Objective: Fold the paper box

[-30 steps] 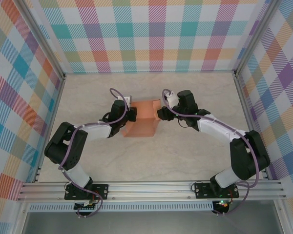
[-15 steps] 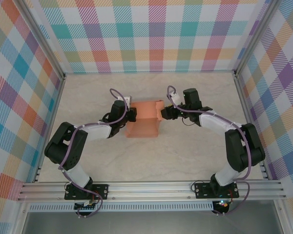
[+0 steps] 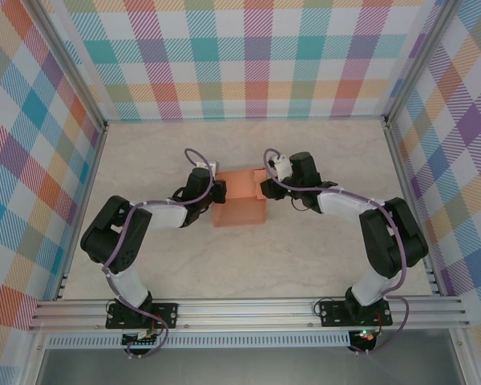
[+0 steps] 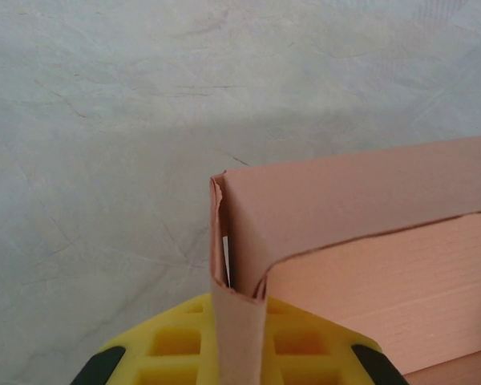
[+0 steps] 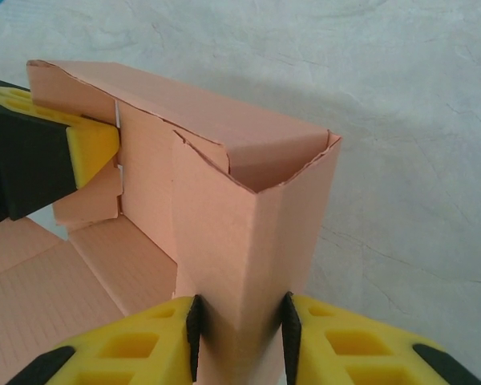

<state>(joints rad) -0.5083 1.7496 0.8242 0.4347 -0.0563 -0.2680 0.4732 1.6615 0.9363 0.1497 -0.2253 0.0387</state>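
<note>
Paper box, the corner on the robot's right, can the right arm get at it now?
Yes, it seems: the right gripper straddles that corner of the paper box, and the left gripper pinches the opposite corner, out of its way.

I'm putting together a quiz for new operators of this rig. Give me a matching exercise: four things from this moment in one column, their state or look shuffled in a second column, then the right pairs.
1. left gripper
2. right gripper
3. paper box
4. table

A. pale marbled surface
B. pads pressed on both sides of a folded upright corner
C. shut on a thin upright strip of card
D. salmon-orange, partly folded, between the two arms

Pairs: 1-C, 2-B, 3-D, 4-A
</note>
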